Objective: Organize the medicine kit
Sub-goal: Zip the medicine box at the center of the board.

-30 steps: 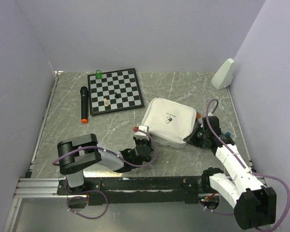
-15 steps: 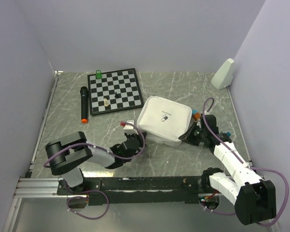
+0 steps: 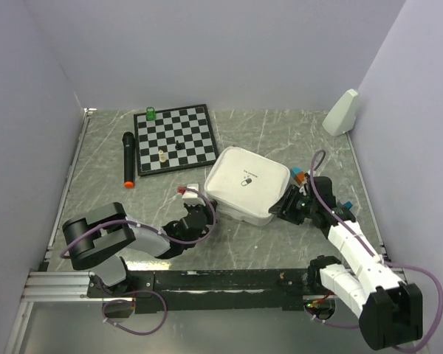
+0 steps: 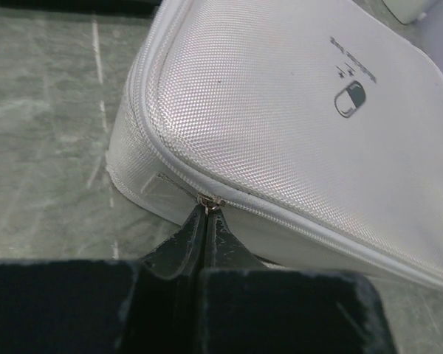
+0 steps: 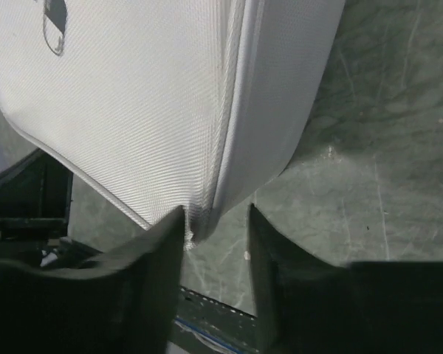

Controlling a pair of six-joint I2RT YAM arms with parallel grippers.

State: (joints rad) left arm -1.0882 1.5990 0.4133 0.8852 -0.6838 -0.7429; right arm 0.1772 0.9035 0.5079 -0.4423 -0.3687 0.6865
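The medicine kit point(image 3: 247, 184) is a white square soft case with a pill logo, lying closed in the middle of the table. It fills the left wrist view point(image 4: 295, 125) and the right wrist view point(image 5: 155, 96). My left gripper point(image 3: 197, 215) is at the kit's near left corner, and its jaws point(image 4: 207, 212) are shut on the small metal zip pull point(image 4: 210, 201). My right gripper point(image 3: 288, 205) is at the kit's near right corner. Its jaws point(image 5: 215, 221) stand open, with the corner of the kit against the left finger point(image 5: 159, 243).
A black-and-white chessboard point(image 3: 176, 138) with a few pieces lies at the back left. A black microphone with an orange end point(image 3: 128, 158) lies left of it, and a green piece point(image 3: 150, 113) is at its far corner. A white object point(image 3: 341, 112) leans on the right wall. Small orange and blue items point(image 3: 298, 175) lie to the right of the kit.
My left gripper has moved left with the kit, still at its near left corner. The kit has shifted left and turned a little. My right gripper followed it leftward.
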